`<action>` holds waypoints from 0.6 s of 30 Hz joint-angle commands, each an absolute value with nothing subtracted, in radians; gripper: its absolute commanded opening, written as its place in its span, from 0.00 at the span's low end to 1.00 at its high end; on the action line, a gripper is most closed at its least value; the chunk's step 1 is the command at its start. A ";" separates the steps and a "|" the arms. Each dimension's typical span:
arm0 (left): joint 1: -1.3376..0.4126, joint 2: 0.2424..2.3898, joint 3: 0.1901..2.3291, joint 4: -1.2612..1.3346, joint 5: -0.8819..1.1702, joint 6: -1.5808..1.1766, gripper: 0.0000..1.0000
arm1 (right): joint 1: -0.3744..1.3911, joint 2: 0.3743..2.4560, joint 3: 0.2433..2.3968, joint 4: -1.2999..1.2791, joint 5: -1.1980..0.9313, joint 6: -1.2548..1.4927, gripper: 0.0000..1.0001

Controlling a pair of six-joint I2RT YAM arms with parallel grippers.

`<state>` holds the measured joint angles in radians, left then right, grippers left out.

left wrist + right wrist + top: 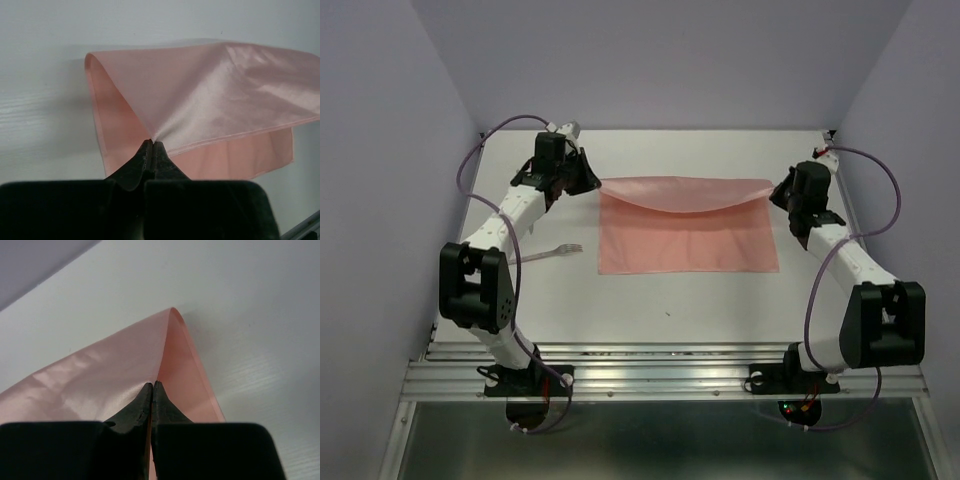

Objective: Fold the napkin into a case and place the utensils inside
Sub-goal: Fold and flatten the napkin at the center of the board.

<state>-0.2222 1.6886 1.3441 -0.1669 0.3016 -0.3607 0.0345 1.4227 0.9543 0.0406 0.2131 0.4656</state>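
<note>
At the left a fork (563, 249) lies on the desk (670, 305), apart from the napkin (688, 240); its handle seems partly hidden. The left pincer (151, 145) is closed tight on the napkin's far left corner, held raised. The right pincer (152, 386) is likewise clamped on the far right corner, while the near half lies flat on the desk.

Bright, even light leaves only faint shadows on the worktop (670, 300). The napkin (225, 95) shows soft glare; both wrist views blur at the bottom edge.
</note>
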 commanded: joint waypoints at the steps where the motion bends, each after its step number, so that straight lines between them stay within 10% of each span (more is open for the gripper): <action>1: -0.241 1.577 1.214 -0.103 0.313 -0.382 0.00 | 0.029 1.324 0.841 0.009 0.183 0.508 0.01; 18: -0.334 1.385 0.897 0.005 0.227 -0.436 0.00 | 0.029 1.109 0.587 -0.115 0.219 0.604 0.01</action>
